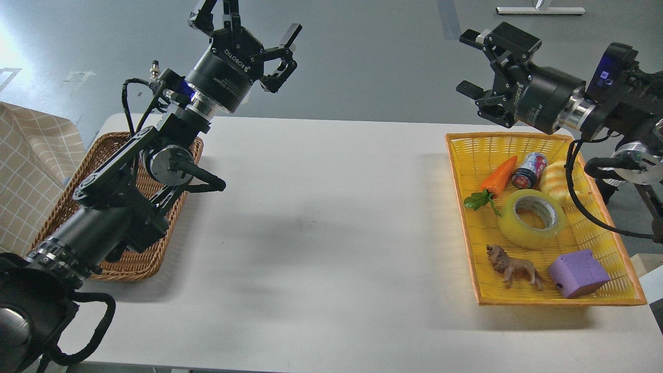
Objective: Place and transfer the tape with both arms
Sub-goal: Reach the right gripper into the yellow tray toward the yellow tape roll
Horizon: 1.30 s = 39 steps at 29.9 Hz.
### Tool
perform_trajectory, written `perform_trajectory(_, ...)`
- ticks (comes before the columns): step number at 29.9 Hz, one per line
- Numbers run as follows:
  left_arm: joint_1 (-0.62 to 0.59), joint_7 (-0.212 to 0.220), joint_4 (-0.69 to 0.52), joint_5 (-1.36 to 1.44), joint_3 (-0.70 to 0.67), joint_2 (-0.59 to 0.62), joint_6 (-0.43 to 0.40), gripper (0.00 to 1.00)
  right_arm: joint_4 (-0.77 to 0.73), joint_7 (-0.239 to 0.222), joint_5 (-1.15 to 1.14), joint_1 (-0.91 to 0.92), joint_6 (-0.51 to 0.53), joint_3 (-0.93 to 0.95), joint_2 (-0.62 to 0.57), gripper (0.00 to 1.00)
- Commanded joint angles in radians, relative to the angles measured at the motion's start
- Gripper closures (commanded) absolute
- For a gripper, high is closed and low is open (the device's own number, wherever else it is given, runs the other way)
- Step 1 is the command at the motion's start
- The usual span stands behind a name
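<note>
Yellow tape (532,218) is seen lying flat in the yellow basket (616,243), untouched. Both pincers, left (254,28) and right (469,65), are held wide open and empty. A descent by the right pincer is called for.

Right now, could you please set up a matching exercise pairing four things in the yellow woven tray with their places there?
Things:
1. translucent yellow tape roll
2. orange toy carrot
3. brown toy lion
4. purple foam block

Places:
A. near right corner of the yellow woven tray
B. middle of the tray
C. far part, left of the small can
D. near edge, left of the block

Pairs: 1-B, 2-C, 3-D, 4-A
</note>
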Motion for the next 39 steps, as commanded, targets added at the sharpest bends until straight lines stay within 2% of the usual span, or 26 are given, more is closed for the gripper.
perform_trajectory(1,0.000,0.000,0.000,0.000,0.000,0.003,0.000,0.02,0.099,-0.011,-0.026,-0.014,0.000,-0.036,-0.069,0.00)
perform_trajectory(8,0.002,0.000,0.000,0.000,0.001,0.002,0.000,0.02,0.155,-0.013,-0.064,0.002,0.000,-0.202,-0.177,0.00)
perform_trajectory(12,0.002,0.000,0.000,0.000,0.001,0.003,0.000,0.02,0.203,-0.022,-0.193,0.002,0.000,-0.262,-0.256,0.00)
perform_trajectory(21,0.002,0.000,0.000,0.000,0.001,0.010,0.000,0.02,0.231,-0.026,-0.220,-0.011,0.000,-0.268,-0.342,0.00)
perform_trajectory(25,0.002,0.000,0.000,0.001,0.003,0.011,0.000,0.02,0.344,-0.031,-0.220,-0.011,0.000,-0.269,-0.432,0.00)
perform_trajectory(30,0.000,0.000,0.000,0.001,0.003,0.011,0.000,0.02,0.364,-0.059,-0.236,-0.026,0.000,-0.273,-0.469,0.00)
perform_trajectory(39,-0.003,-0.001,-0.001,0.001,0.003,0.014,0.000,0.02,0.353,-0.062,-0.604,-0.107,0.000,-0.277,-0.477,0.00)
